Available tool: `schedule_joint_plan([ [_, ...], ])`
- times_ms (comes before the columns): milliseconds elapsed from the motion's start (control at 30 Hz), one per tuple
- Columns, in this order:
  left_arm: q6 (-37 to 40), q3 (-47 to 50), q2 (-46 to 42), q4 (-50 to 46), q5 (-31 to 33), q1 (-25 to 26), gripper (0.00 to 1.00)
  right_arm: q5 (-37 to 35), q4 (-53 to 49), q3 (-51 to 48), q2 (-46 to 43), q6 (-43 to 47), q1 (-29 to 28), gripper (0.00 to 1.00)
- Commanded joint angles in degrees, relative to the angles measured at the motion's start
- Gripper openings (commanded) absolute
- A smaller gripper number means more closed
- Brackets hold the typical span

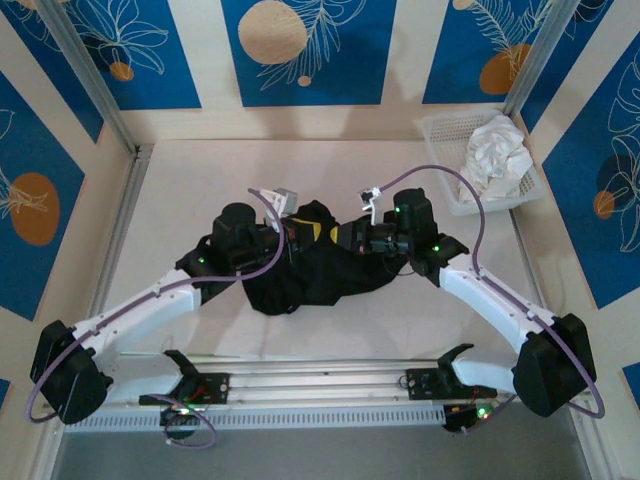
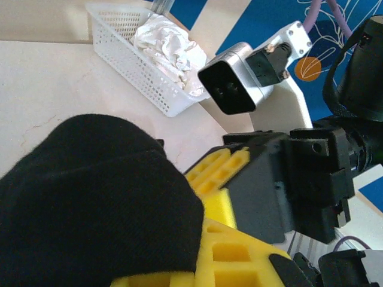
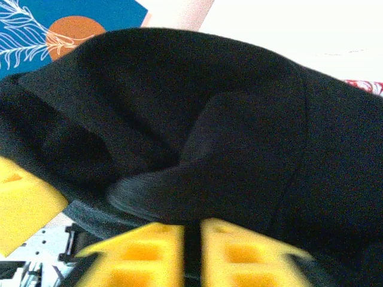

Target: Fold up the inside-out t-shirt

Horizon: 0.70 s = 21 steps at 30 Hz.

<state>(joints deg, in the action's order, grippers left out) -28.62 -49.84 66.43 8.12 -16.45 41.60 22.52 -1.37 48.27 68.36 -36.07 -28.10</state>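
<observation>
The inside-out t-shirt [image 1: 310, 270] is a crumpled black heap at the middle of the table. Both grippers meet over its far edge. My left gripper [image 1: 292, 235] comes in from the left and my right gripper [image 1: 345, 237] from the right, almost touching. In the left wrist view black cloth [image 2: 96, 203] drapes over the yellow fingers [image 2: 239, 251], and the left gripper [image 2: 194, 269] is shut on it. The right arm's gripper and its camera [image 2: 233, 84] sit just beyond. In the right wrist view the right gripper [image 3: 192, 239] is closing, with a thin fold of the black shirt [image 3: 239, 137] in the slit.
A white mesh basket [image 1: 440, 150] at the back right holds a crumpled white cloth [image 1: 497, 155]; the same basket [image 2: 128, 63] and cloth [image 2: 167, 45] lie ahead in the left wrist view. Metal frame posts flank the table. A rail [image 1: 320, 390] runs along the near edge.
</observation>
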Motion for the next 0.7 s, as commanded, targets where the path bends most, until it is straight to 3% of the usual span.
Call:
schedule_joint_plan([
  [0,-0.61,0.54,-2.64,2.24,-0.87,-1.04,0.0,0.96,1.63,-0.31,-2.12,0.34,0.93,0.0],
  [133,-2.41,1.58,-4.49,2.31,-1.57,-3.35,0.0,-0.47,1.09,-2.67,-7.04,1.56,2.97,0.0],
  [433,-11.31,3.44,-7.98,5.67,-9.49,-11.5,0.02,-2.11,0.52,-4.73,-11.49,8.04,3.66,0.0],
  [667,-19.03,5.15,-8.9,12.11,-13.85,-16.16,0.0,-5.27,5.18,-10.71,-15.15,18.2,-0.91,0.0],
])
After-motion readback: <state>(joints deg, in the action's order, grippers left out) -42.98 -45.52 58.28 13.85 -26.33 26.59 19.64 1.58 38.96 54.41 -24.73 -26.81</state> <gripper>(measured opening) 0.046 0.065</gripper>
